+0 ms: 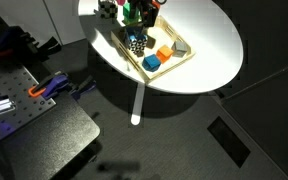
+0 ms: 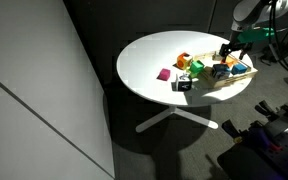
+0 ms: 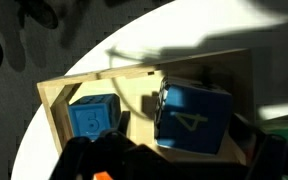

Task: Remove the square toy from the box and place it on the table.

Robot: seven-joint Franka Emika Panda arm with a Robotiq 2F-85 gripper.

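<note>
The checkered square toy [image 1: 136, 42] lies at one end of the light wooden box [image 1: 181, 56] on the round white table [image 1: 209, 40]. In an exterior view the toy [image 2: 183, 85] sits at the near end of the box [image 2: 242, 76]. My gripper [image 1: 141, 12] hangs just above the box [image 3: 54, 98] and also shows in an exterior view [image 2: 234, 47]. In the wrist view its dark fingers [image 3: 184, 168] look open and empty over a blue cube marked 4 [image 3: 194, 118]. The checkered toy is that cube.
The box also holds an orange block [image 1: 165, 52] and a smaller blue cube [image 1: 151, 63]. A pink block [image 2: 165, 74], an orange block [image 2: 184, 60] and a green block [image 2: 197, 68] lie on the table [image 2: 149, 60]. A dark bench with clutter [image 1: 24, 95] stands nearby.
</note>
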